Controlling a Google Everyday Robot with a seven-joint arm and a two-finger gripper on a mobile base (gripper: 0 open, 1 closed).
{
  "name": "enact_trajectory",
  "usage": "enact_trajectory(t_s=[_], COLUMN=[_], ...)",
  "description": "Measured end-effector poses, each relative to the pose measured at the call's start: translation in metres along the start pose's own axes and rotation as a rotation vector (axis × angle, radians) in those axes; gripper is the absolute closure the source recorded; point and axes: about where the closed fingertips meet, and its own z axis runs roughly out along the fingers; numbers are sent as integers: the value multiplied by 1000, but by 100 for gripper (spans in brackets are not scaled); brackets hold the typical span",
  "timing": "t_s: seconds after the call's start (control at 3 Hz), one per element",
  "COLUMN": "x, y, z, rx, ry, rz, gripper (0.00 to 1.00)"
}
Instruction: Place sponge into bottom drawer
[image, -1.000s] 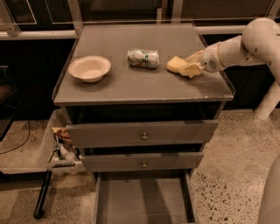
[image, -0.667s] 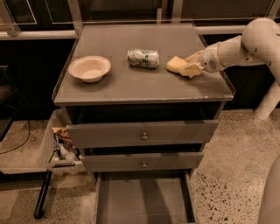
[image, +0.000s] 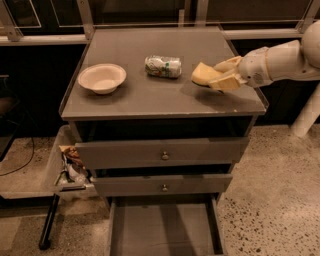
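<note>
The pale yellow sponge (image: 202, 73) is at the right of the grey cabinet top (image: 150, 97), held just off the surface with a shadow under it. My gripper (image: 217, 75) reaches in from the right on a white arm, and its yellowish fingers (image: 226, 83) are shut on the sponge's right end. The bottom drawer (image: 160, 227) is pulled out at the foot of the cabinet; its grey floor shows nothing in it. It lies well below and to the left of the gripper.
A white bowl (image: 102, 77) sits at the left of the top and a crushed can (image: 163, 66) in the middle, just left of the sponge. Two drawer fronts with knobs (image: 161, 155) are slightly ajar. A bin of litter (image: 70, 167) stands left of the cabinet.
The sponge has come slightly up off the cabinet top in the gripper. The arm has shifted. Bowl, can and drawers have not moved.
</note>
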Motion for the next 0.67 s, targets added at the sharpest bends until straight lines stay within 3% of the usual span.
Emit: enact_trajectory(t_s=[0.33,0.67], x=[-8,2], y=[26,54], z=[-36,-63], rx=[-31,-18], ry=[-57,-40], rz=[-48,-100], gripper=[100,100])
